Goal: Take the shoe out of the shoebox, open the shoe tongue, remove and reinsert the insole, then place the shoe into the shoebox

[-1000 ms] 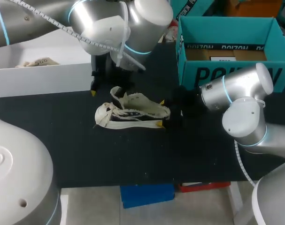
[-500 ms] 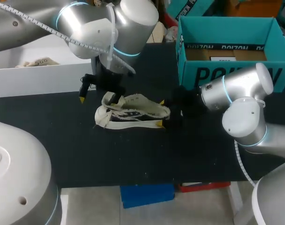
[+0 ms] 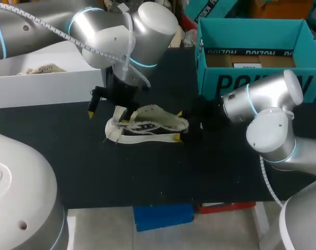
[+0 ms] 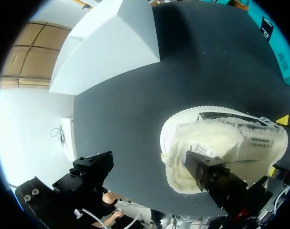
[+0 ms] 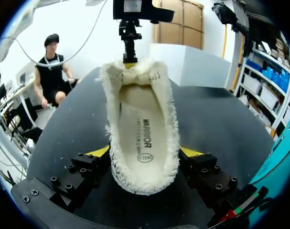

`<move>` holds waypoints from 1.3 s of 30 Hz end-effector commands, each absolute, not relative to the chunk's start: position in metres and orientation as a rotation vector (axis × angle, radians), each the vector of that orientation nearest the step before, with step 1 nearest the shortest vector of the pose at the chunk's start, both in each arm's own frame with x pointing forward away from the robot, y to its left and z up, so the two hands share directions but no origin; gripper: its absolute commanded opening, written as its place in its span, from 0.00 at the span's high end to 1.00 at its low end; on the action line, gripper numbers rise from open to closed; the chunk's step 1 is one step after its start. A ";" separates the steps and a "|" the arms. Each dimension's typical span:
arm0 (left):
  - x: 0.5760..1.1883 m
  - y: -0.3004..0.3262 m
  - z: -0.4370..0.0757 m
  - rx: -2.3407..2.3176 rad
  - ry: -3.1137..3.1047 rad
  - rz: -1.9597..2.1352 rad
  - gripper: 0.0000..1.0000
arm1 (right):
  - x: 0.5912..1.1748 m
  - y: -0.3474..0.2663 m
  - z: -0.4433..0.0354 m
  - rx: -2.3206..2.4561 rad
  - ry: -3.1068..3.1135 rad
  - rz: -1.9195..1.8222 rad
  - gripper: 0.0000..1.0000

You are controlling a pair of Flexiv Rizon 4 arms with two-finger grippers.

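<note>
Shoe (image 3: 147,125) is out of the box (image 3: 251,83) and lies mid-table, toe left, heel right, with the white box at the back left of it. Your right gripper (image 3: 177,125) is clamped on the heel, one yellow tip on each side; the right wrist view shows both touching. Your left gripper (image 3: 108,111) is spread wide at the toe end. One finger (image 4: 211,176) presses the fleecy tongue (image 4: 207,143); the other hangs off the shoe over the table (image 3: 147,177). The insole (image 5: 145,138) looks seated, so you're likely at the tongue-opening step. If that one finger drags instead of lifting, the shoe can twist or slip out of the heel grip. The fleece can snag the fingertip. The outer finger sits well clear of the table. If the tongue flops back, it blocks the insole.
</note>
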State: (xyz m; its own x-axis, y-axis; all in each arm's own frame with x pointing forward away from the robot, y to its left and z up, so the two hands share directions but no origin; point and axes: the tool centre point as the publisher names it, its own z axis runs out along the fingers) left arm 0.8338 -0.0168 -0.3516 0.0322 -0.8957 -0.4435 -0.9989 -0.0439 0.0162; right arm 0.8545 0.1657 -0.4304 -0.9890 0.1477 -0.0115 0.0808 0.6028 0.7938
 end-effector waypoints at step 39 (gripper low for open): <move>0.823 -0.088 -0.245 -0.052 3.503 -0.199 1.00 | 0.855 0.165 -0.432 0.199 2.746 1.348 1.00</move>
